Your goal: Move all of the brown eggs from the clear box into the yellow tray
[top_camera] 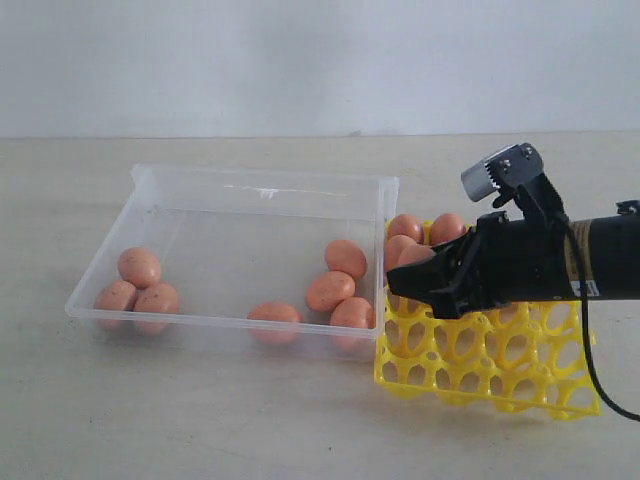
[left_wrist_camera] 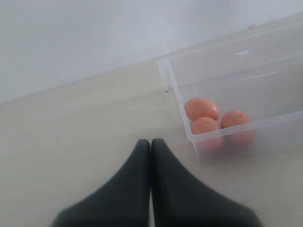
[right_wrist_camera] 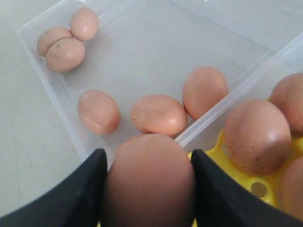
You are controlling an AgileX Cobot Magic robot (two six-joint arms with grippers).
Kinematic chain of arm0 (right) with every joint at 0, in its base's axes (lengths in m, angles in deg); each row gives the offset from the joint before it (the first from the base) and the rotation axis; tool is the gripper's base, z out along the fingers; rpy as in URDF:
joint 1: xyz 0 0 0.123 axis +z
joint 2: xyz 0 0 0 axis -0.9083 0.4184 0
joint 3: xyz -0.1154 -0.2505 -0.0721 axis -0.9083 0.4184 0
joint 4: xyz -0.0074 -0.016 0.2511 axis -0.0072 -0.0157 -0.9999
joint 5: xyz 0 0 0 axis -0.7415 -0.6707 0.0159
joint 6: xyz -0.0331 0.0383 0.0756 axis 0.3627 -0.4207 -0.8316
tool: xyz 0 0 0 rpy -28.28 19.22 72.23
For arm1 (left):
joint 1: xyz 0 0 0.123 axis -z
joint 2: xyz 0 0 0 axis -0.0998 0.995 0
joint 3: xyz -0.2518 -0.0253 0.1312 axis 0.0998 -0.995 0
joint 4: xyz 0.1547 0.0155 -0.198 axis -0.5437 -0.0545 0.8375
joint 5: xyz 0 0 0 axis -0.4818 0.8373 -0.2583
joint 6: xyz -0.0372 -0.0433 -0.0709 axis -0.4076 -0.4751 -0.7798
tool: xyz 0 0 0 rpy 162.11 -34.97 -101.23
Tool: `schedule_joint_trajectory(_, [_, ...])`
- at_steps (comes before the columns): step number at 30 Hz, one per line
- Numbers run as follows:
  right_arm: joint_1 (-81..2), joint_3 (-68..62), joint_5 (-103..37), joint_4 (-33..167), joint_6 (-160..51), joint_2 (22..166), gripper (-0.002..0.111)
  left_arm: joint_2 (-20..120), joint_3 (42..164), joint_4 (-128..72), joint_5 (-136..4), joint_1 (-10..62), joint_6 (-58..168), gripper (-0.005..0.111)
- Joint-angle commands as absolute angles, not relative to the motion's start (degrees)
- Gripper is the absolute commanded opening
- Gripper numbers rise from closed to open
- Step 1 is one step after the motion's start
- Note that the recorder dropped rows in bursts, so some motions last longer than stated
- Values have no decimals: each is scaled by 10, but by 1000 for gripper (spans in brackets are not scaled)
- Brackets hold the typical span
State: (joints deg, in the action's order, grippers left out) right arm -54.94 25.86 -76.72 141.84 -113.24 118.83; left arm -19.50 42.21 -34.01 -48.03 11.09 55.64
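Pads (right_wrist_camera: 78, 189) of the black right gripper (right_wrist_camera: 147, 158) clench one orange-brown oval egg (right_wrist_camera: 149, 189) over the yellow plastic lattice tray (top_camera: 490, 392), poised to seat it.

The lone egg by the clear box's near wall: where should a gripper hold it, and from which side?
Probably from above, since the clear box walls block the sides. Grip the lone egg across its narrow middle: it lies on its side, apart from the other eggs.

Exterior camera looks low across the clear box (top_camera: 260, 200); both wrist cameras, nearer, share its corner
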Motion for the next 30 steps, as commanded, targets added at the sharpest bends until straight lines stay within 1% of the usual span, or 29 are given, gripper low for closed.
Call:
schedule_joint_trajectory(1, [-553,253,-811,1378,-1096,1221,0,-196,423,-336,-485,110,557,-4])
schedule_joint_trajectory(8, [-553,253,-785,1318,-987,1259,0,-196,423,-336,-485,110,557,-4])
schedule_joint_trajectory(11, [-553,253,-807,1274,-946,1277,0,-196,423,-336,-485,110,557,-4])
schedule_joint_trajectory(19, [-553,253,-816,1214,-930,1292,0,-196,423,-336,-485,110,557,-4])
schedule_joint_trajectory(24, [-552,253,-819,1211,-928,1292,0,-196,423,-336,-485,110,557,-4])
schedule_joint_trajectory(30, [-521,253,-807,1210,-869,1305,0,-196,423,-336,-485,110,557,-4])
